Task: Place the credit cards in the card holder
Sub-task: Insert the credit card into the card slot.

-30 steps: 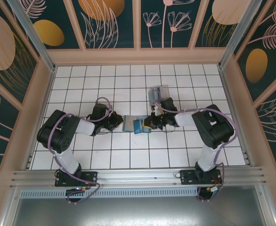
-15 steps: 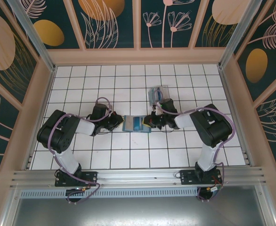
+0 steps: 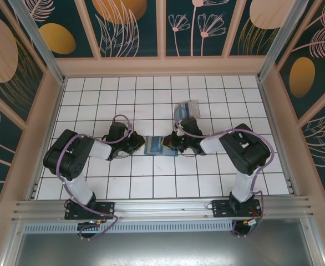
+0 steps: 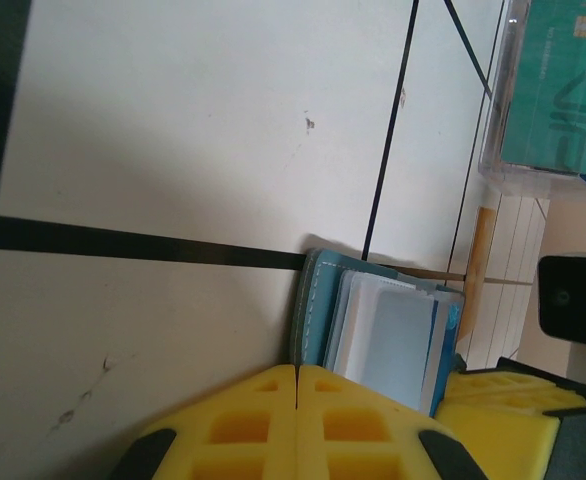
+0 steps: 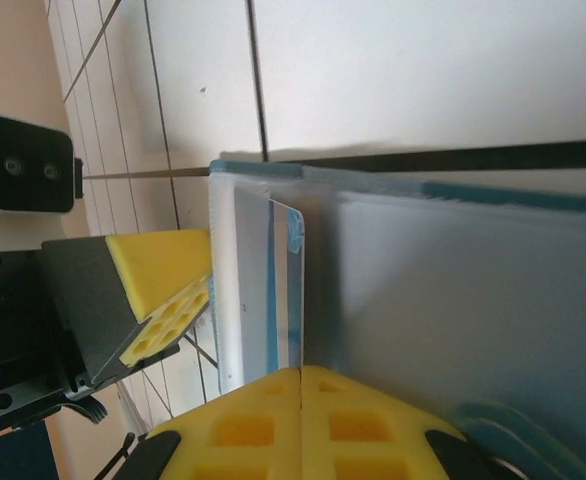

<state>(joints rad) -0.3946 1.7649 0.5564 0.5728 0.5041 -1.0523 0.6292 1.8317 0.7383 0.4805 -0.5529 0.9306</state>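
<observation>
**A:** What is the overhead camera showing?

**B:** Both arms are reaching inward across a white tiled table (image 3: 96,94). The left gripper (image 3: 138,145) and right gripper (image 3: 174,145) are facing each other. The card holder (image 3: 156,146) is lying flat between them, near the table's middle. A clear plastic box (image 3: 187,108) is sitting just beyond the right gripper. From up there the fingers are too small to judge.

**A:** Are the wrist cameras telling us more?

**B:** Yes. The left wrist view is showing its yellow fingers (image 4: 258,390) pressed together, their tips meeting the card holder's dark teal edge. Pale cards (image 4: 393,335) are peeking out of its pockets. I cannot tell whether a flap is being pinched. The box is being cut off at the top corner of that view, with a teal card (image 4: 558,100) lying inside it.

**A:** And the right wrist?

**B:** Its jaws are closing tight on a pale credit card (image 5: 285,290) with a blue stripe, over the holder's blue-grey inner face. The card is running down into the seam between the fingers. How far it is sitting in a pocket is hard to make out. One yellow finger of the left gripper is showing at the holder's far edge, touching it or nearly so.
</observation>
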